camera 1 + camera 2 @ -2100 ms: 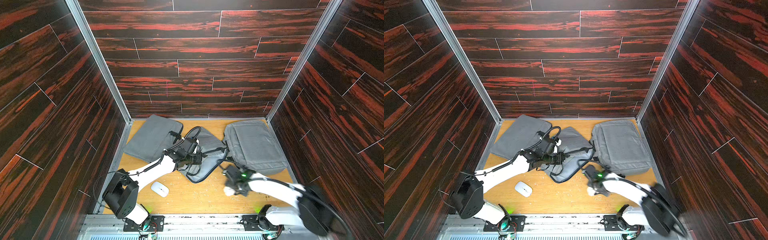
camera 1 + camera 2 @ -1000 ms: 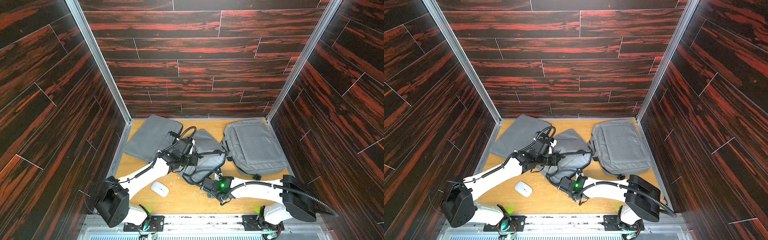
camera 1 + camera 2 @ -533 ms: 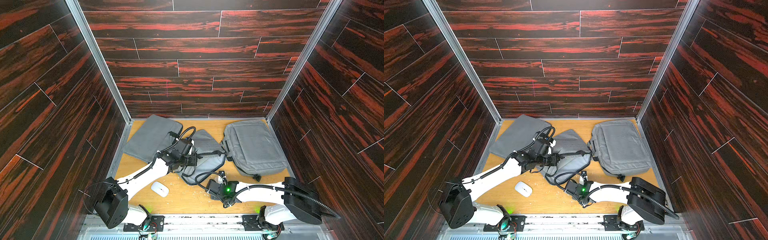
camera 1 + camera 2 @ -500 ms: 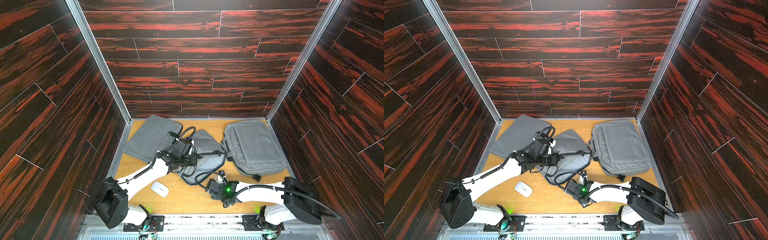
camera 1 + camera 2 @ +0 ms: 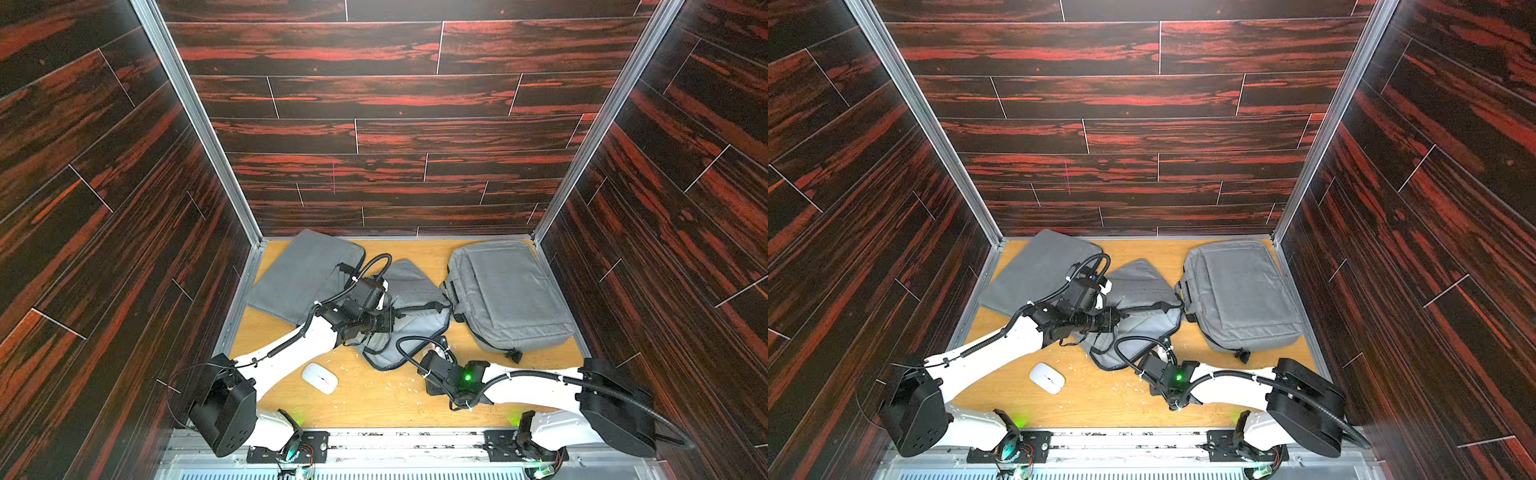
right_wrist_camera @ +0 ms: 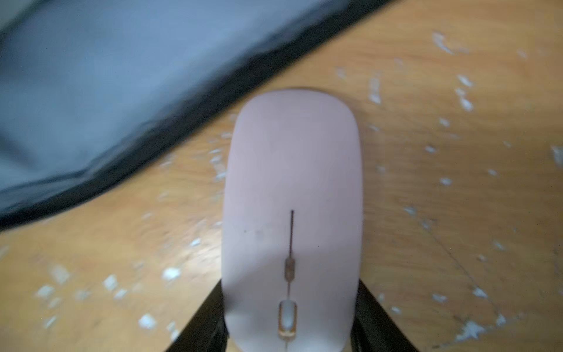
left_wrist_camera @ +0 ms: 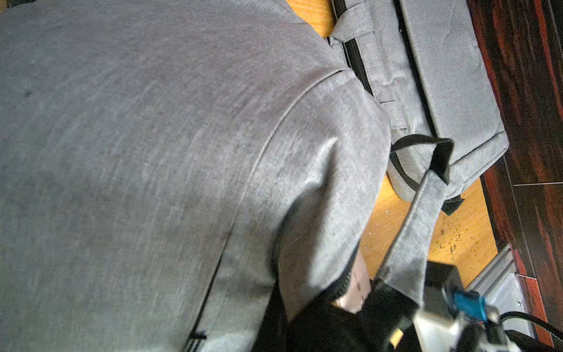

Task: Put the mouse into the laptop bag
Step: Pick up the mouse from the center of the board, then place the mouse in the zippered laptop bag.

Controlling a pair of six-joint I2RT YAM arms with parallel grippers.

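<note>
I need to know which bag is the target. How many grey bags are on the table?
3. A flat sleeve lies at the back left, a slumped bag in the middle, and a larger bag at the back right. None looks hidden.

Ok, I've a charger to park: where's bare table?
Bare wood: the front strip between the white mouse and the right arm; the back strip between the flat sleeve and the right bag. Crowded mid-table: left jaws hold the middle bag, right jaws the pink mouse.
</note>
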